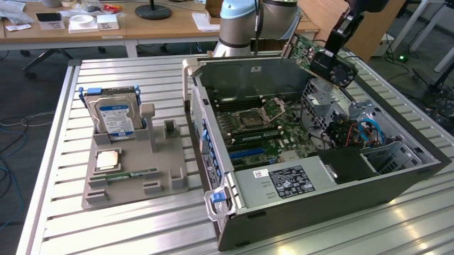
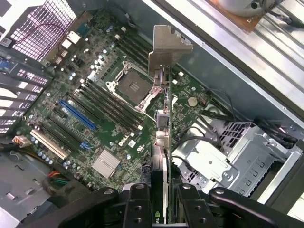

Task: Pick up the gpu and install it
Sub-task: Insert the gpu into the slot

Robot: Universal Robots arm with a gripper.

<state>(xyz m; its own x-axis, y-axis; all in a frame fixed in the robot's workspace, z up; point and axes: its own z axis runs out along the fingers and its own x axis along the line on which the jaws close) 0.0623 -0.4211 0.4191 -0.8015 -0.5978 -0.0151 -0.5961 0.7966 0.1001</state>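
Your gripper (image 2: pixel 164 203) is clamped on the gpu (image 2: pixel 162 121), holding the card edge-on above the motherboard (image 2: pixel 95 109), over the open computer case (image 1: pixel 319 207) on the table (image 1: pixel 127 223).

**Robotics laboratory.** A slatted aluminium worktop (image 1: pixel 120 228) carries an opened computer case (image 1: pixel 319 207) directly beneath the gripper (image 1: pixel 330 50), with a grey parts fixture (image 1: pixel 161 156) well off to its side. Beyond the gripper and the robot arm (image 1: pixel 241 24) stands a cluttered wooden desk (image 1: pixel 142 29) (office-style, with cables (image 1: pixel 10 127) trailing on the floor).
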